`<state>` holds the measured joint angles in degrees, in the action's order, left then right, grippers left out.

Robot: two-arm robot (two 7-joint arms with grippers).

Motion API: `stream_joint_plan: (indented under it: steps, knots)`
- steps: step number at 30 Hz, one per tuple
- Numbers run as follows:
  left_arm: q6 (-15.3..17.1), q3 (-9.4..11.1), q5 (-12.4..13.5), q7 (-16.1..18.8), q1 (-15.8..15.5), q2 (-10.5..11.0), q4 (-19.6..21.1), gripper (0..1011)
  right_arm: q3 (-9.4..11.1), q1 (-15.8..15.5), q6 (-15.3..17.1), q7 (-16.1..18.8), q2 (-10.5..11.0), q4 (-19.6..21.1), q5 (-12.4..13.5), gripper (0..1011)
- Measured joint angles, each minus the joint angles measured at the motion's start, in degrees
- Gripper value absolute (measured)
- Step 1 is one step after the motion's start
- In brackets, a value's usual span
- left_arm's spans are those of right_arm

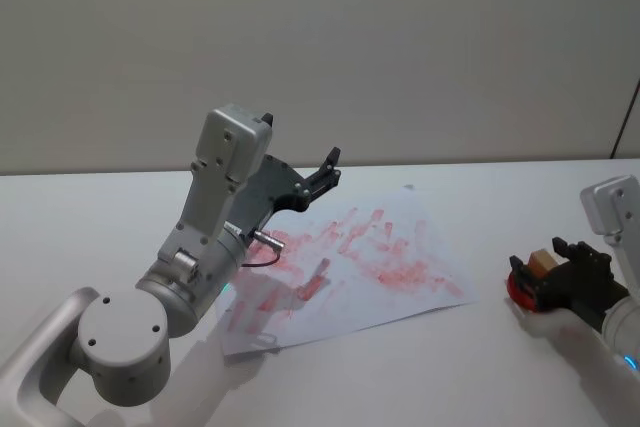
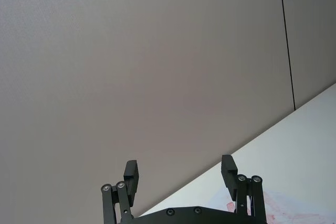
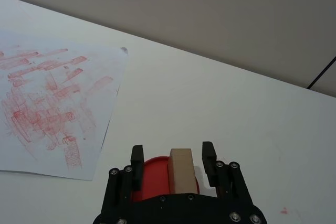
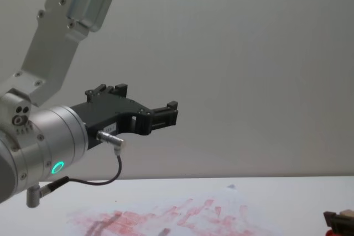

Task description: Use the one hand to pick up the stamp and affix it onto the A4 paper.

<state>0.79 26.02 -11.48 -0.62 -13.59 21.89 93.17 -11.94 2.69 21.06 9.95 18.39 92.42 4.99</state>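
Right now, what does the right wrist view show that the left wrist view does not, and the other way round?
The right wrist view alone shows the right claw, its fingers open on either side of the wooden stamp, which stands on a red round pad, and the paper's many red prints with its corner. The left wrist view alone shows the left claw, open and empty, raised and pointing towards the wall. Both share the white table and a part of the A4 paper with red ink.
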Motion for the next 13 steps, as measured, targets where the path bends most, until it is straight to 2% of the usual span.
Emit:
stream_joint_plan:
  steps: [1,2,4,5,13]
  knots:
    - [0.0,0.0,0.0,0.0,0.0,0.0,0.0,1001,0.0,0.0,0.0,0.0,0.0,0.0,0.0,624]
    - [0.0,0.0,0.0,0.0,0.0,0.0,0.0,1001,-0.01,0.02,-0.01,0.03,-0.02,-0.04,-0.03,693]
    - [0.0,0.0,0.0,0.0,0.0,0.0,0.0,1001,-0.01,0.05,-0.02,0.05,-0.03,-0.07,-0.05,733]
    - [0.0,0.0,0.0,0.0,0.0,0.0,0.0,1001,-0.02,0.06,-0.02,0.06,-0.04,-0.09,-0.06,788]
    - [0.0,0.0,0.0,0.0,0.0,0.0,0.0,1001,-0.08,0.17,-0.02,0.17,-0.09,-0.21,-0.14,991]
